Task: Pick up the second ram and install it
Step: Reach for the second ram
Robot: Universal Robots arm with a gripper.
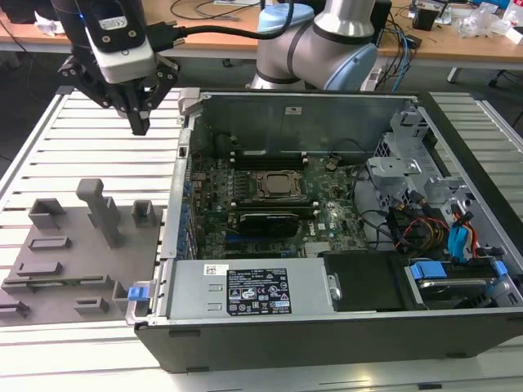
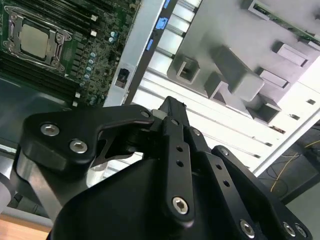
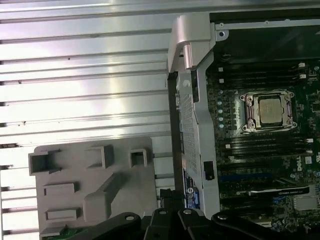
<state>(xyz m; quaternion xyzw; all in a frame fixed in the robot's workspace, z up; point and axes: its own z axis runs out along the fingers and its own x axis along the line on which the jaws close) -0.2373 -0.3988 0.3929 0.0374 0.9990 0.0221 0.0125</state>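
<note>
Second ram (image 2: 280,16), green edge on gray fixture (image 2: 220,25) in second wrist view; hand (image 1: 140,124) narrow, empty

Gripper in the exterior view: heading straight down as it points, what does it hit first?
The gripper would likely meet the slatted table, between the gray fixture and the computer case; depth is unclear.

Silver arm (image 1: 347,23), seemingly pale-blue joint cap (image 1: 282,16); black jaws with silver screws.
</note>
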